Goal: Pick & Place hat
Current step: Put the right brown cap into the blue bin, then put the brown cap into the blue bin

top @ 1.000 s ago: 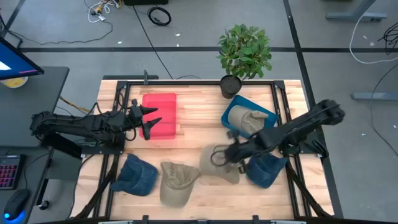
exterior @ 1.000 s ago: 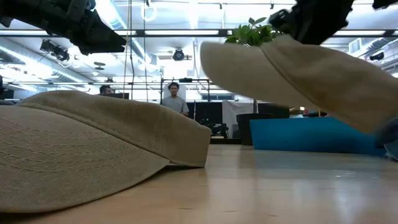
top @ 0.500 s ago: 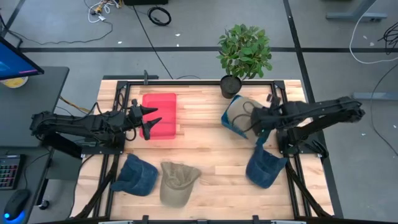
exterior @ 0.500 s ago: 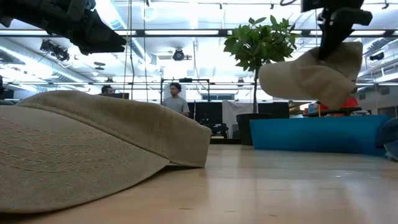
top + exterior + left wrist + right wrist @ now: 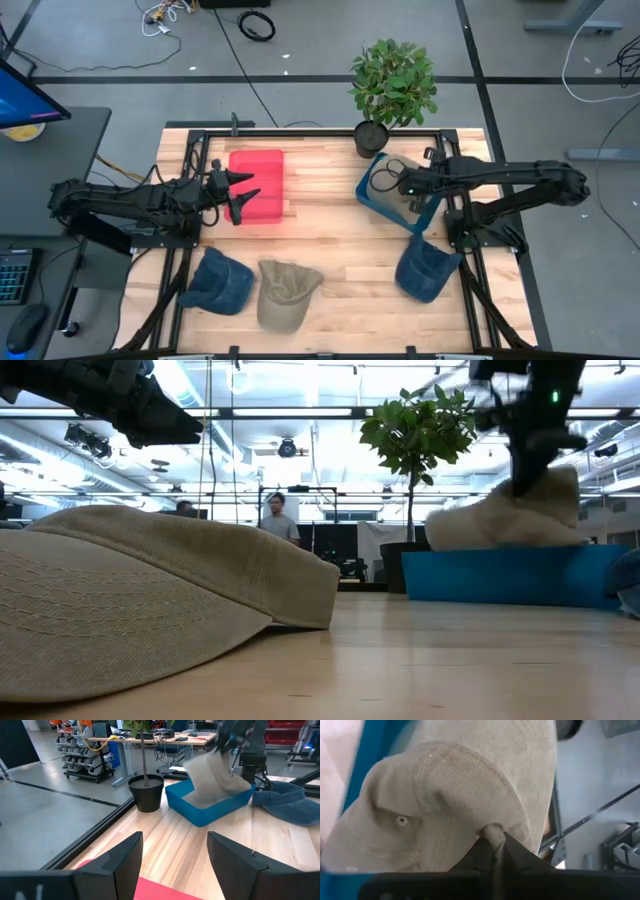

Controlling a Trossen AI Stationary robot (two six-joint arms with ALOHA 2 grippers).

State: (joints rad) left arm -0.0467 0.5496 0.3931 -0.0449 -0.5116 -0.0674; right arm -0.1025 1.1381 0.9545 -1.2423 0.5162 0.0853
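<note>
I am holding a tan hat (image 5: 465, 795) in the right pincer (image 5: 492, 851), which is pinching a fold of its cloth, and the hat is hanging over the blue bin (image 5: 372, 196) at the far right of the desk (image 5: 330, 230), its lower part already resting inside, judging from the low view. In the left wrist view the hat (image 5: 212, 772) is leaning into the bin (image 5: 207, 807) with part of it above the rim.

Another tan hat (image 5: 283, 291) is lying at the near edge, a blue hat (image 5: 218, 281) just beside it on the left and another blue hat (image 5: 425, 270) on the right. A red bin (image 5: 258, 184) is sitting far left, with the left pincer (image 5: 240, 190) hovering at its edge, fingers spread and carrying nothing. A potted plant (image 5: 392, 85) is standing just behind the blue bin.

What is worrying me: if I let go now, the hat may drape over the rim and slide out onto the desk. The cloth could also be snagging on the fingers, so lifting away might drag the hat back out. Swinging too far back risks brushing the plant.
</note>
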